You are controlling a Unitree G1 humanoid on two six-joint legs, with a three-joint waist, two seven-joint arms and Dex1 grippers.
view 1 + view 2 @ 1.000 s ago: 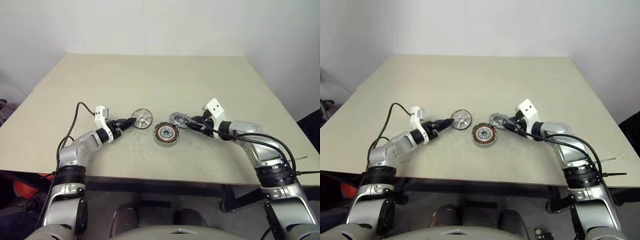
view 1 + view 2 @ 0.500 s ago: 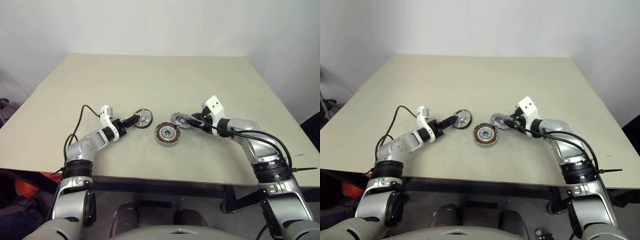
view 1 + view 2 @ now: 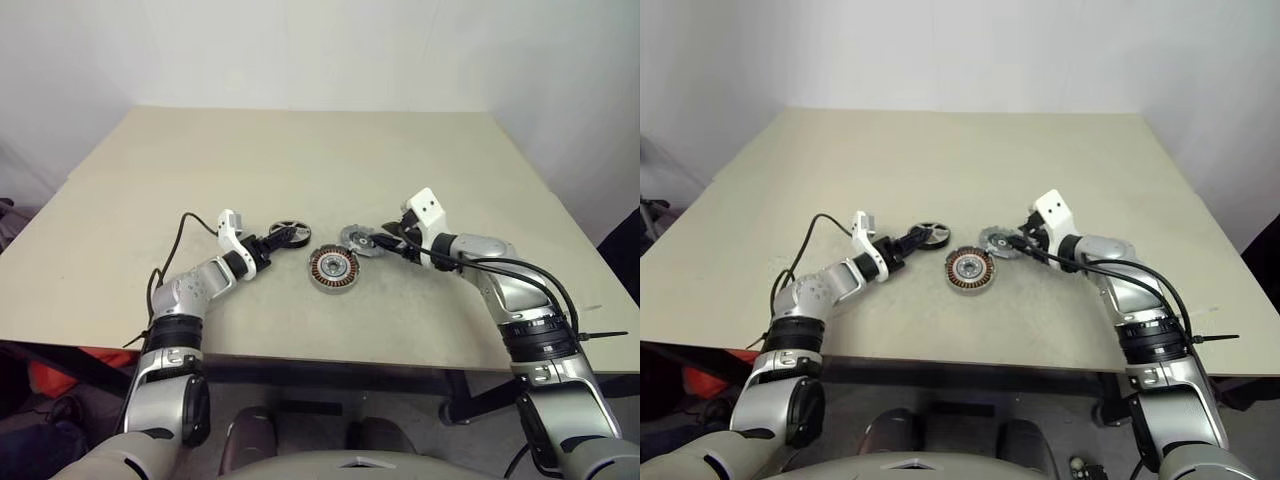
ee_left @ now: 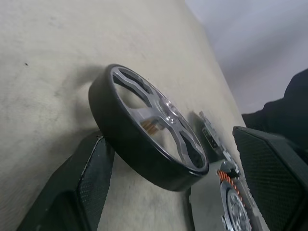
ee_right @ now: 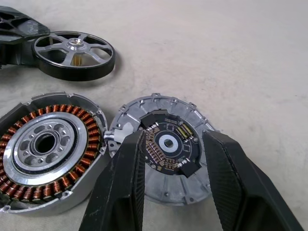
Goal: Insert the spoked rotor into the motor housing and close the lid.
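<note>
Plainly, our left gripper stands wide, one finger against the rotor's rim and the other well clear on the far side, so we judge it not yet clamped. The rotor sits tilted on the table, just left of the housing, spokes up. Our right gripper is about a third open, its fingers straddling the lid, which lies flat touching the housing.

If we close off-centre, the rim may roll or squirt out. The parts lie close, so a sideways push could knock the housing into the lid.

We cannot see the rotor's underside, whether its low edge touches the table, or whether the right fingers actually touch the lid.
</note>
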